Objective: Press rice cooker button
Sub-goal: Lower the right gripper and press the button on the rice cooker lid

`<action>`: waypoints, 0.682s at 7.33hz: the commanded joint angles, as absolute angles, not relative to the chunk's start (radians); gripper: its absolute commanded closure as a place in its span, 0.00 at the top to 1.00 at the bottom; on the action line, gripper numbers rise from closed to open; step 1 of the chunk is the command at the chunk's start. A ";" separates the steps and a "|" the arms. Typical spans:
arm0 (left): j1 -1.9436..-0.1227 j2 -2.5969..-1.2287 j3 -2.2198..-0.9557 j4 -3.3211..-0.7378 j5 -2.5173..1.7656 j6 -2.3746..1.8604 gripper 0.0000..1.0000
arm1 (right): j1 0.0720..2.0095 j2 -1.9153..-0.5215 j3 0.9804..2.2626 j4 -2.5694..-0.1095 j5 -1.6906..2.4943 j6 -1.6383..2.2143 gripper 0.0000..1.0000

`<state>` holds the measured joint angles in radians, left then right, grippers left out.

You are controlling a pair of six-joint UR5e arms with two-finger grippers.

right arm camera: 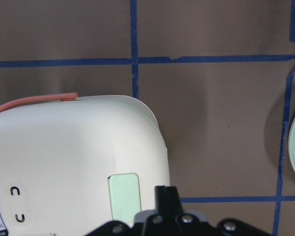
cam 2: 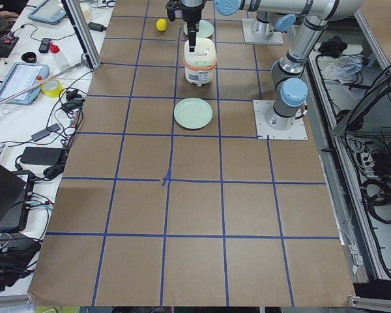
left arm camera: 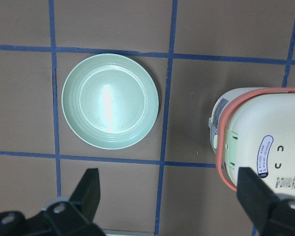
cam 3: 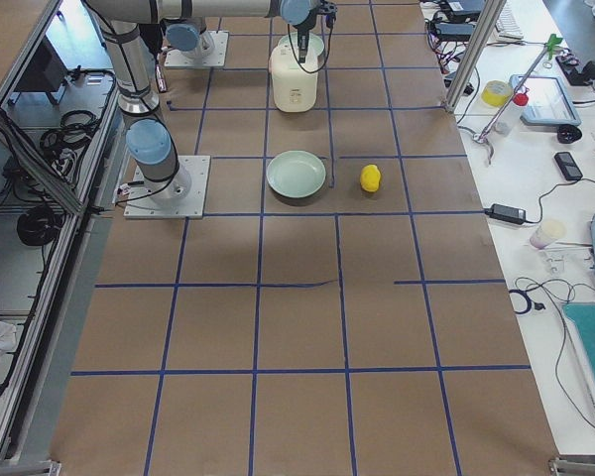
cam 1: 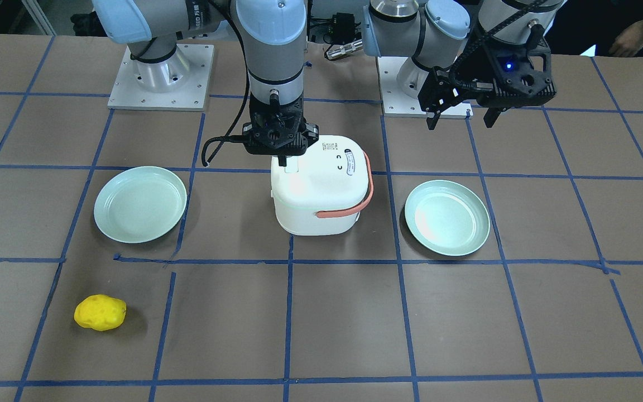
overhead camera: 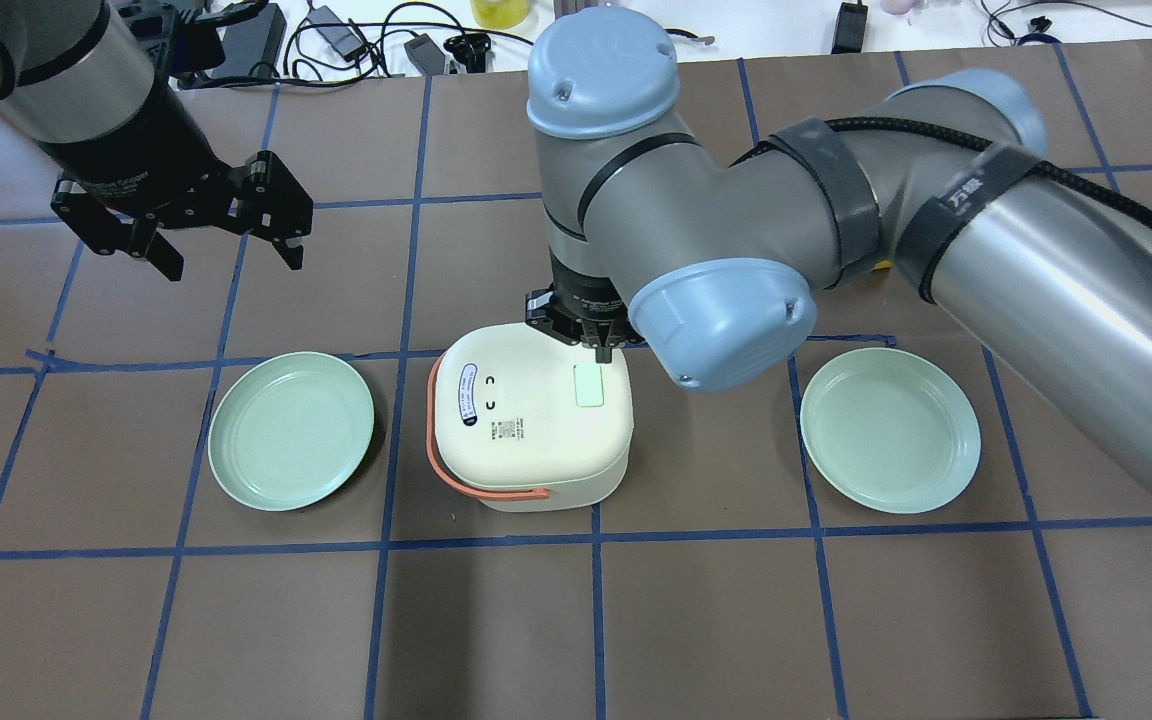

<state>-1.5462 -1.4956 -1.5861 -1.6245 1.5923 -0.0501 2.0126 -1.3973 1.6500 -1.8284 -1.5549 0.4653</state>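
Table (cam 3: 278, 327): brown surface, gridded with blue tape.
Rice cooker (cam 3: 296, 87): white, upright, at the far end.
Right gripper (cam 3: 302, 58): pointing down onto the cooker's top; jaws too small to judge.
Near plate (cam 3: 297, 175): pale green, in front of the cooker.
Far plate (cam 3: 288, 43): partly hidden behind the cooker.
Yellow object (cam 3: 371, 178): just beside the near plate.

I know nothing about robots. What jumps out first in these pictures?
A white rice cooker with a salmon handle sits centrally; the right end effector, shut, points down at its lid beside the pale green button. The left plate and right plate, both mint, flank it, and the left end effector hangs open, apart.
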 commanded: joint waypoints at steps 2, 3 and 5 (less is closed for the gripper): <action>-1.546 -1.496 -1.586 -1.624 1.592 -0.051 1.00 | 2.022 -1.387 1.690 -1.853 -1.554 0.485 0.07; -1.546 -1.496 -1.586 -1.624 1.592 -0.049 1.00 | 2.032 -1.388 1.701 -1.867 -1.557 0.485 0.07; -1.546 -1.496 -1.586 -1.624 1.592 -0.049 1.00 | 2.043 -1.382 1.703 -1.876 -1.552 0.483 0.07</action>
